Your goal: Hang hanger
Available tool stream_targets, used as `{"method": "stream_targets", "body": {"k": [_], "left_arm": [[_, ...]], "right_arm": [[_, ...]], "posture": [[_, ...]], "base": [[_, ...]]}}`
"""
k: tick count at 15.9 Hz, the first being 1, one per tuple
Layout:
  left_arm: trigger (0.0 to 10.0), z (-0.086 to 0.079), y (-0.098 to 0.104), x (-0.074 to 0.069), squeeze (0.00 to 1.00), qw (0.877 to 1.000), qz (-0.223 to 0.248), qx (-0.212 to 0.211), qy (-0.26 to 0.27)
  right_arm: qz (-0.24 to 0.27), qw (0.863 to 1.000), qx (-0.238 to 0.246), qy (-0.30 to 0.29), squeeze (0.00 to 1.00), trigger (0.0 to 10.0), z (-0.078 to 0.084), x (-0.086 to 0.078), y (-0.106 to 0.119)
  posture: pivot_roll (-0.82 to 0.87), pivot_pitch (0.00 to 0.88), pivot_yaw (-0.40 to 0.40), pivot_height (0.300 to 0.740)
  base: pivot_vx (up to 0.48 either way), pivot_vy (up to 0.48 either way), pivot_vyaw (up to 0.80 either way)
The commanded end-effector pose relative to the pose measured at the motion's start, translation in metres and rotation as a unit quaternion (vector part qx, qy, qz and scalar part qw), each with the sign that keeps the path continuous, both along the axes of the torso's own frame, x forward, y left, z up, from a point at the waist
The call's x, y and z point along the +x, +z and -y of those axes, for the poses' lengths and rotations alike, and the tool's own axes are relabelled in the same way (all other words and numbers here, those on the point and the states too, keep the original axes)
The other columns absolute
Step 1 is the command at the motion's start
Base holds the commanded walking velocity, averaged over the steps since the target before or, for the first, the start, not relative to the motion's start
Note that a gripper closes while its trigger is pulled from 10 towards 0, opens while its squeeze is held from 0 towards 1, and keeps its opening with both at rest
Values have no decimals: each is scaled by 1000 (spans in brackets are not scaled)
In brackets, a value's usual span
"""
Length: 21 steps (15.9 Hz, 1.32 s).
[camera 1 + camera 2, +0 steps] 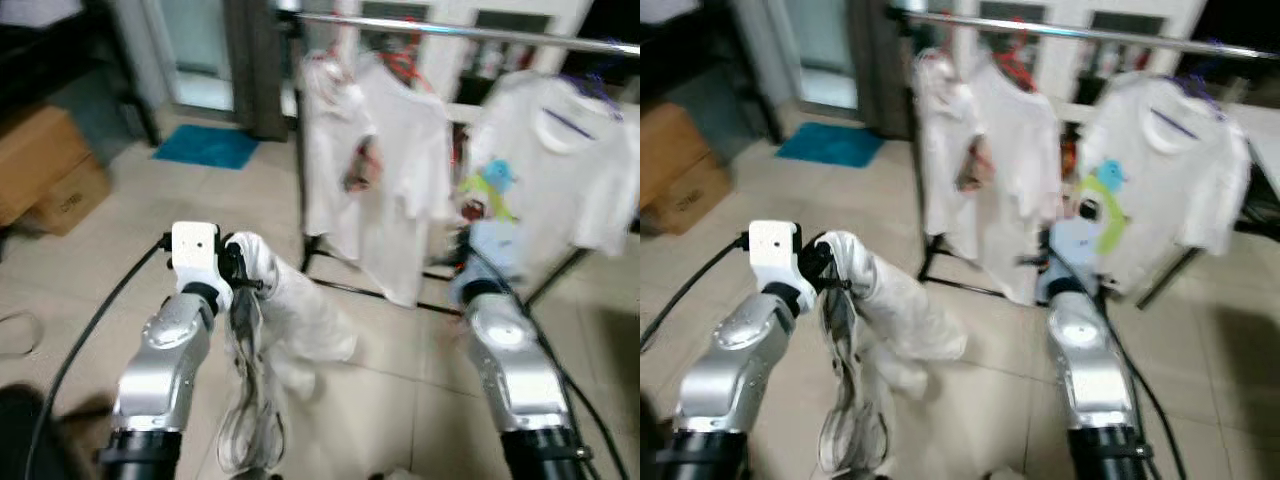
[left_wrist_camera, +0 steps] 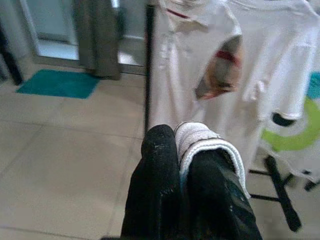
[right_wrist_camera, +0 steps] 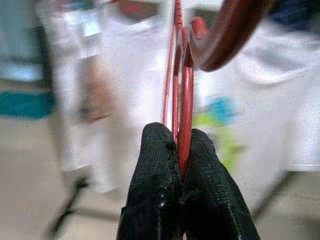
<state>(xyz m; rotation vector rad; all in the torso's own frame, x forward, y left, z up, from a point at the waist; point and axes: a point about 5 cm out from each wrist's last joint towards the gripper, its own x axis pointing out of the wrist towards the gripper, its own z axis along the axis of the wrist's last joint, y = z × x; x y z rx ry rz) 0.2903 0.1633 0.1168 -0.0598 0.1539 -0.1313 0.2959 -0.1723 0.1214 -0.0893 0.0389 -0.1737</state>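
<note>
My left gripper (image 2: 182, 145) is shut on the ribbed edge of a white garment (image 1: 290, 310). The garment hangs from the fingers down toward the floor, in front of my left arm (image 1: 165, 360). My right gripper (image 3: 177, 137) is shut on a red hanger (image 3: 186, 85), whose hook curves up above the fingertips. My right arm (image 1: 510, 350) reaches toward a clothes rack. The rack's metal rail (image 1: 470, 32) runs across the top. White T-shirts (image 1: 390, 170) hang from it on hangers, one with a colourful print (image 1: 555, 165).
The rack's dark upright post (image 2: 148, 65) and floor feet (image 1: 345, 288) stand straight ahead. Cardboard boxes (image 1: 45, 170) sit at the left. A teal mat (image 1: 205, 147) lies by a doorway behind a grey curtain (image 2: 97, 37). Tiled floor spreads between.
</note>
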Motion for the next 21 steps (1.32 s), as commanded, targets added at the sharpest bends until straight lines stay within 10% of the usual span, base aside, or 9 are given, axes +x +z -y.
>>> {"method": "stream_targets", "body": {"k": [1,10,13,21], "left_arm": [[10000,8,18,1,0,999,39,0,-22],[10000,5,7,5,0,998,-33,-55,22],[10000,14,8,4,0,1000,7,8,-16],[10000,3,12,6,0,998,35,-20,45]], "right_arm": [[9,1000,8,-15,0,10000,2,1,1],[-38,997,61,-24,0,10000,-3,-5,-13],[-17,997,50,-48,0,10000,2,-4,-9],[-25,997,63,-35,0,10000,3,-5,-10]], "posture": [[-43,21,18,740],[-57,6,48,740],[-56,0,52,740],[-64,0,37,740]], "base": [[0,0,-800],[0,0,-800],[0,0,-800],[0,0,-800]]}}
